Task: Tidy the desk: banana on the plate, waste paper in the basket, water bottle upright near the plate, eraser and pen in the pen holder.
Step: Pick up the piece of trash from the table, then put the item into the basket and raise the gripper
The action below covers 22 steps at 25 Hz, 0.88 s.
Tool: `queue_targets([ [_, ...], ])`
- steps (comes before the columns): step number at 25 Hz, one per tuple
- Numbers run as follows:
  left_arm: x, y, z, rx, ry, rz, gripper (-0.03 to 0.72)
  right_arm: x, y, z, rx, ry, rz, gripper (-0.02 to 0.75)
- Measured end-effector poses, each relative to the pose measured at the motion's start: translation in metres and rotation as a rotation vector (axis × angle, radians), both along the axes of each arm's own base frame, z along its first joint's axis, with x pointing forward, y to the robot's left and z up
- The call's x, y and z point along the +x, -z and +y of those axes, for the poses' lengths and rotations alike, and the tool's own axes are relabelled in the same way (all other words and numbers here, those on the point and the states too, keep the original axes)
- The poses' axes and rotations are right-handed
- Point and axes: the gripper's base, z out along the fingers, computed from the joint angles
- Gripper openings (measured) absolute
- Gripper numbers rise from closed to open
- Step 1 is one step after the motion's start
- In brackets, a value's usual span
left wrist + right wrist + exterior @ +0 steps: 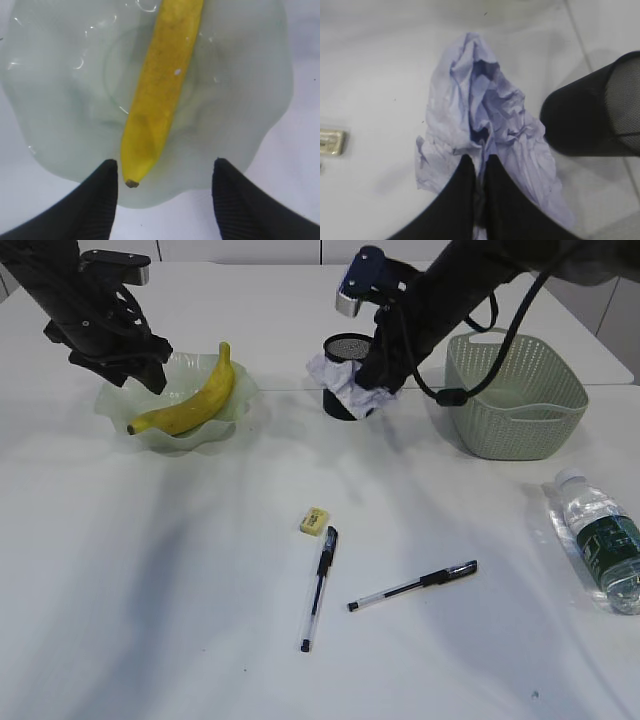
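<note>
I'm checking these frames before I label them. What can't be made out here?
- Water bottle: exterior view, its base is cut off by the right edge.
- Pen holder: exterior view, the waste paper and right arm cover its front.
- Left claw: exterior view, its tips blur dark against the plate.
- Banana: left wrist view, its far end is cut off by the top edge.

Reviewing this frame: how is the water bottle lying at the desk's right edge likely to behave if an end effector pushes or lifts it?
The water bottle lies on its side, and its round body suggests it would probably roll if nudged from the side. Its clear plastic looks smooth, so a grip may slip somewhat. It seems to hold water, so it is likely fairly heavy for its size, though how full it is I cannot tell.
</note>
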Motion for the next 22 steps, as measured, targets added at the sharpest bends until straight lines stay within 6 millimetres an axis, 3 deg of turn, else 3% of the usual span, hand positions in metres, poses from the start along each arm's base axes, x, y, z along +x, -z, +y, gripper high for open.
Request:
queue_targets([
  [7, 0.001, -0.001, -0.002, -0.023, -0.005, -0.008, 0.420, 0.016, -0.045, 0.001, 0.115, 0.145, -0.177, 0.011],
  [12, 0.001, -0.001, -0.002, -0.027, -0.006, -0.008, 0.420, 0.029, -0.060, -0.010, 0.201, 0.350, -0.250, 0.011],
  [22, 0.004, -0.002, -0.002, -0.032, -0.010, -0.045, 0.420, 0.046, -0.060, -0.085, 0.176, 0.719, -0.278, 0.011],
])
